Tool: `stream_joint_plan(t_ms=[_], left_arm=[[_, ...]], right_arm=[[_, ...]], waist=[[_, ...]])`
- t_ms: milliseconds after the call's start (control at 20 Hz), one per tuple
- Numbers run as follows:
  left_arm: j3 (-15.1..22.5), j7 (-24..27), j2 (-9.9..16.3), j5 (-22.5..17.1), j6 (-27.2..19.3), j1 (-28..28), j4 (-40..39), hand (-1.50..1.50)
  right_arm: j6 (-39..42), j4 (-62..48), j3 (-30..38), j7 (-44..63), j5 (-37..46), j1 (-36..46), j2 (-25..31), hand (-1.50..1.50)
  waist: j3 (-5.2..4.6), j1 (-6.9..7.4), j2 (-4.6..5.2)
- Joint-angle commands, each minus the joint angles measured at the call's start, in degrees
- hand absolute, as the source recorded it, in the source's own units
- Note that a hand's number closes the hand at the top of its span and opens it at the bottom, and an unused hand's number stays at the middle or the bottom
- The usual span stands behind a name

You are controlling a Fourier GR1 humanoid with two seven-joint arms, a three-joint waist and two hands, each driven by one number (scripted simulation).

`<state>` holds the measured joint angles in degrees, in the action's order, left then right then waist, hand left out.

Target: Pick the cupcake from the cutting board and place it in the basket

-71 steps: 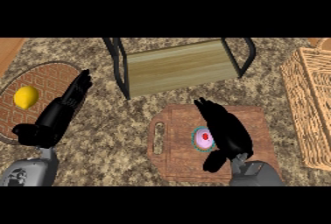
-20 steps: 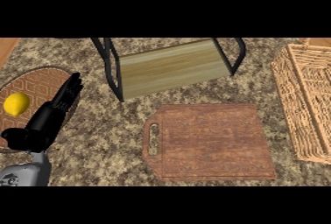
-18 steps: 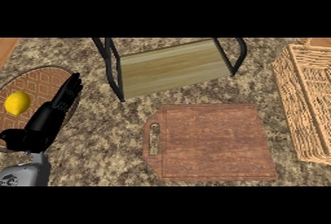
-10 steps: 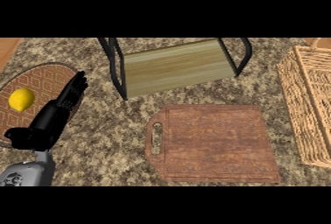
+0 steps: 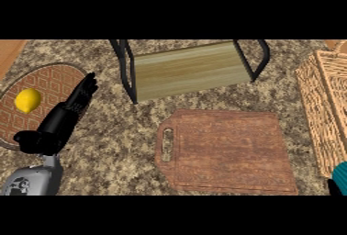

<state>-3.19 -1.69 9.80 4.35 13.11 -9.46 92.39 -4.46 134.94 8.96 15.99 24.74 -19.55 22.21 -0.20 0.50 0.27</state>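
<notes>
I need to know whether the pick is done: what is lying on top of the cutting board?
Nothing lies on the cutting board; its whole top shows bare wood. A teal object shows only partly at the frame's lower right edge, beside the basket.

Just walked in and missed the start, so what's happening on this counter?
The cutting board lies bare, with no cupcake on it. At the lower right edge a teal object shows beside the wicker basket; it may be the cupcake, but too little shows to tell. The right hand is almost out of view. The left hand rests open by the mat holding a lemon.
</notes>
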Motion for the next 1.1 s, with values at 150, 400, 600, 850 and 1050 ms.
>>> stream_joint_plan(t_ms=[150,400,600,850,1050], left_arm=[[-0.14,1.91,-0.62,-0.04,0.07,-1.06,-3.08,0.00],[-0.67,1.61,0.14,0.22,0.15,-0.07,-1.90,0.00],[1.27,1.85,-2.14,2.33,-1.62,-0.39,-3.30,0.00],[0.23,2.46,-1.81,2.14,-1.55,-1.68,-4.25,0.00],[0.20,0.96,-1.49,1.53,-0.75,-1.57,-2.74,0.00]], right_arm=[[4.41,-5.45,16.53,17.90,-17.20,21.91,9.35,1.50],[10.89,-24.05,24.64,16.24,-26.47,31.82,21.02,1.50],[11.09,-36.15,21.14,6.84,-22.66,34.21,19.54,1.50],[11.73,-46.94,21.43,-3.35,-20.41,35.47,19.36,1.50],[8.62,-49.25,24.08,-14.60,-17.92,30.63,16.16,1.50]], waist=[[0.09,0.13,-0.10],[0.17,0.14,-0.20],[0.20,-0.07,-0.15],[0.20,-0.21,-0.16],[0.23,-0.60,-0.24]])
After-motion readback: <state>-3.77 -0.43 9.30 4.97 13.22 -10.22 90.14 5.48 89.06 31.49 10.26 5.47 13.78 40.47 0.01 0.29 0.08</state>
